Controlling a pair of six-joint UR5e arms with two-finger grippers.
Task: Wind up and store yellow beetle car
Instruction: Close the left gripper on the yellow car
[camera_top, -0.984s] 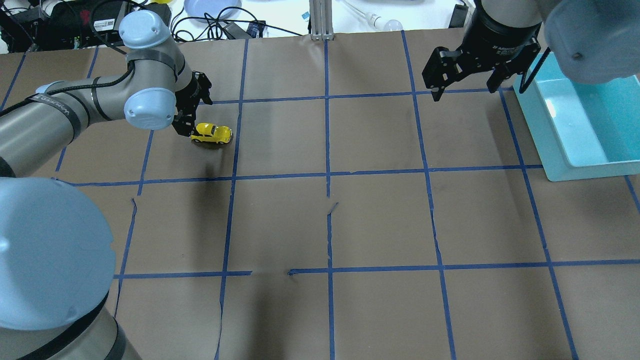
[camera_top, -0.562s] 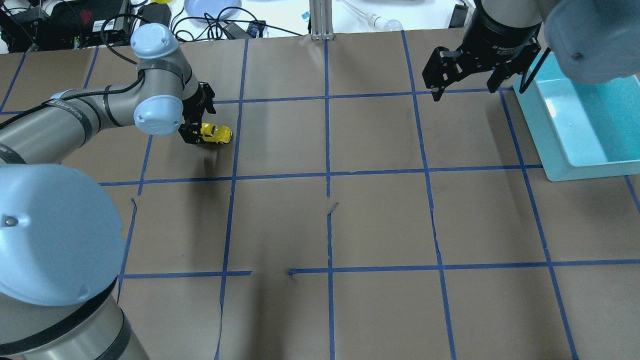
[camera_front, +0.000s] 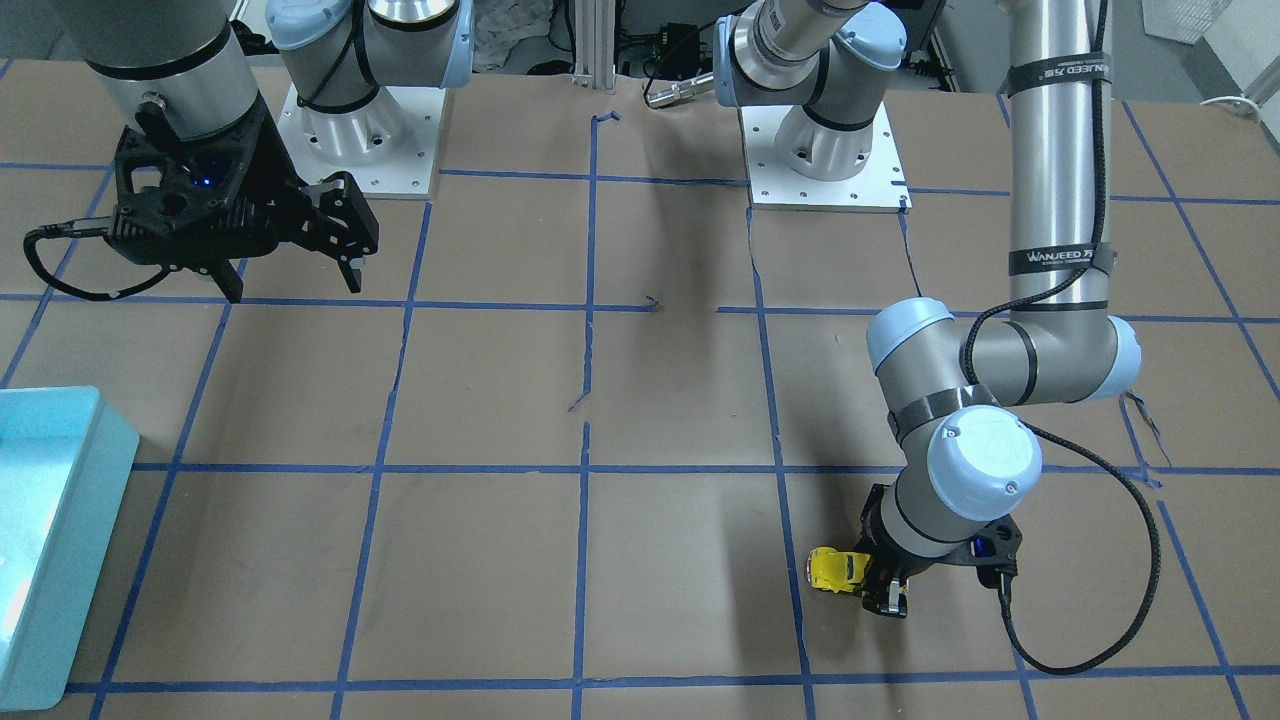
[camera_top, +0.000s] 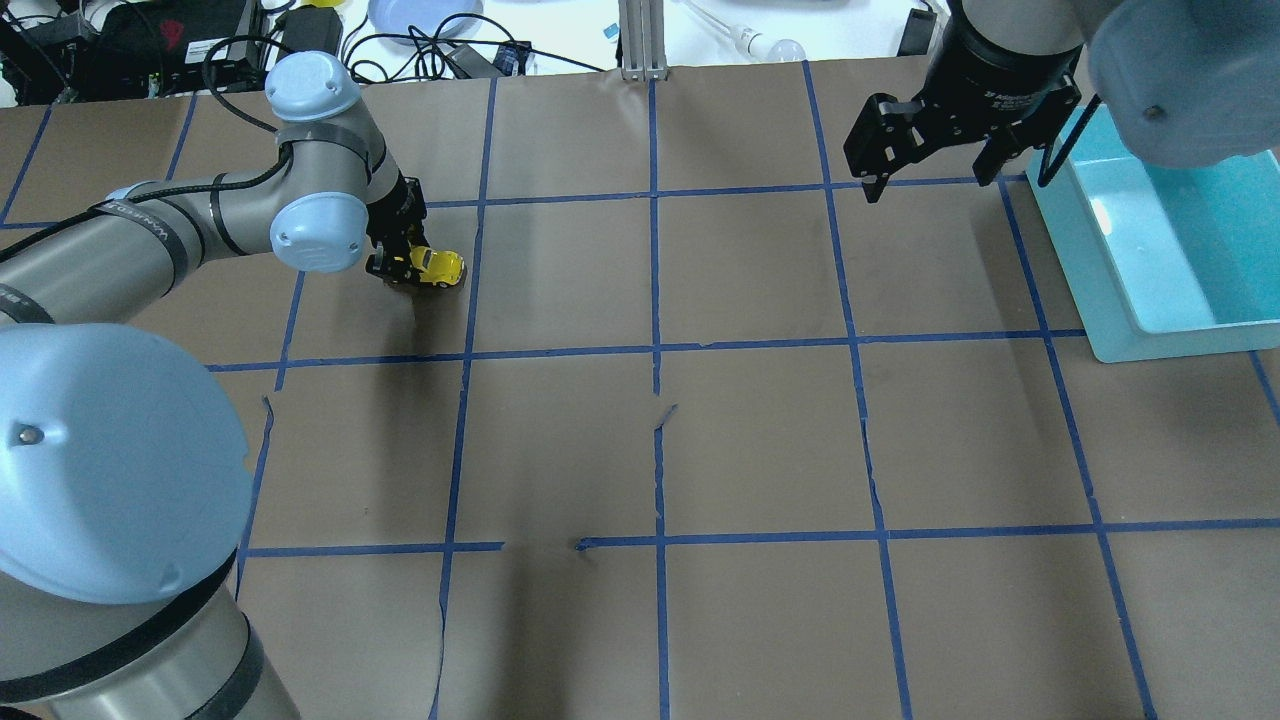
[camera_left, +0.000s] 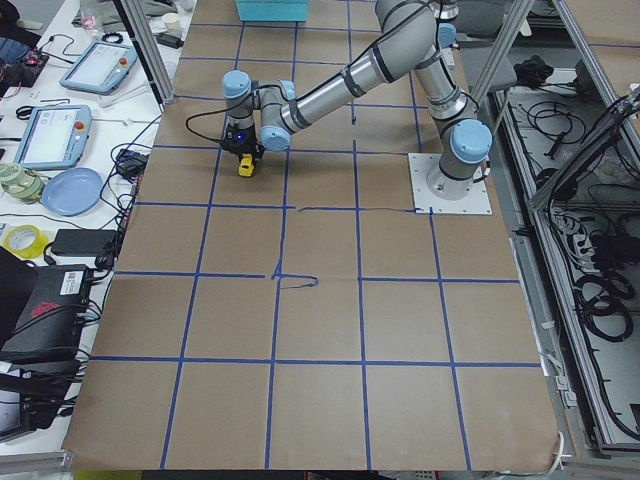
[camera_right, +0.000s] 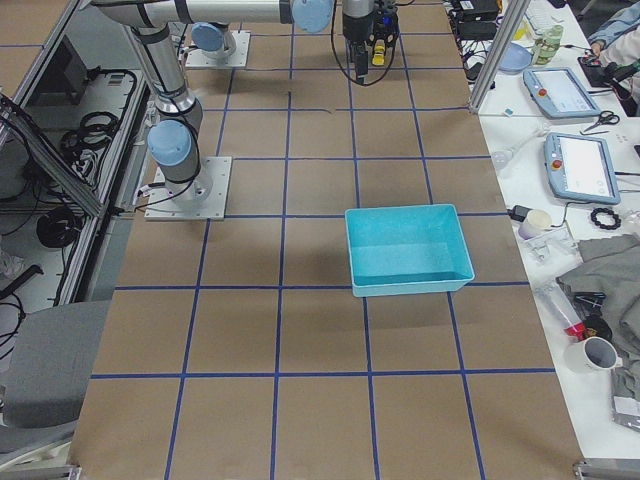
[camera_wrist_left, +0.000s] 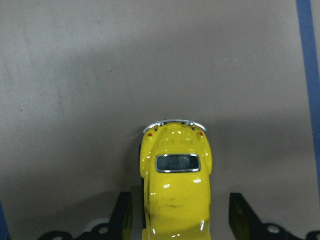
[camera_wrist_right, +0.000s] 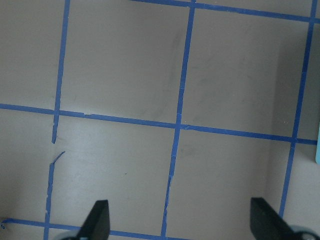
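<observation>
Closest to the left wrist camera, two dark fingers (camera_wrist_left: 122, 216) stand on either side of the yellow car (camera_wrist_left: 176, 190). A strip of worktop (camera_top: 760, 440) shows between each finger and the car's flanks, wider on one side. So the left jaws are spread and straddle the car without clamping it. The car sits on its wheels on the brown paper. Its end with the small window, chrome bumper and red lights points away from the wrist. In the overhead view it lies in a taped square at the far left of the worktop, just beside a blue tape line (camera_top: 470, 270).

Farther across, the right jaws hang above the worktop, spread wide with nothing between them. Just beyond them stands the turquoise bin (camera_top: 1180, 340), well apart from the car.

By my reading, the step in hand is the first grasp, and the winding is not yet done. The next move calls for pinching the flanks squarely, since the off-centre gap could nudge the car sideways. After that, the wheels need pressing to the paper and dragging to load the spring. The bin comes last.
</observation>
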